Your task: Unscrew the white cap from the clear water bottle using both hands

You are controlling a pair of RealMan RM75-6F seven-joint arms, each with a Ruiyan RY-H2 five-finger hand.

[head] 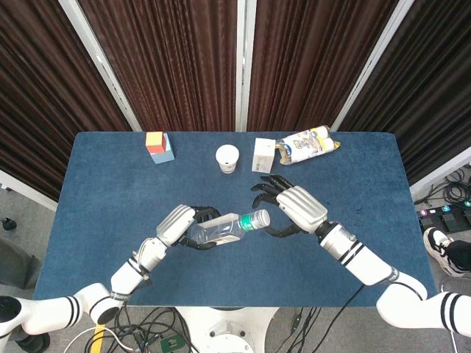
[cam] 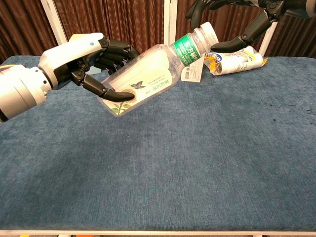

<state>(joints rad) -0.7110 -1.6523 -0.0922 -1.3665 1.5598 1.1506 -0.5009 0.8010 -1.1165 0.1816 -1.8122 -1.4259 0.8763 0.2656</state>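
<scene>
My left hand (head: 180,224) (cam: 84,59) grips the lower body of the clear water bottle (head: 221,229) (cam: 148,79) and holds it tilted above the blue table, neck pointing up toward my right. The bottle has a green label band and a white cap (head: 263,217) (cam: 208,30). Just beyond the cap hovers my right hand (head: 294,206) (cam: 247,19), its fingers spread and curved around the cap end. In the chest view a gap shows between those fingers and the cap, so they are not touching it.
Along the table's far edge stand an orange and blue block (head: 159,146), a white paper cup (head: 227,158), a small white box (head: 264,154) and a crumpled yellow-white package (head: 309,144) (cam: 234,61) lying on its side. Dark curtains hang behind.
</scene>
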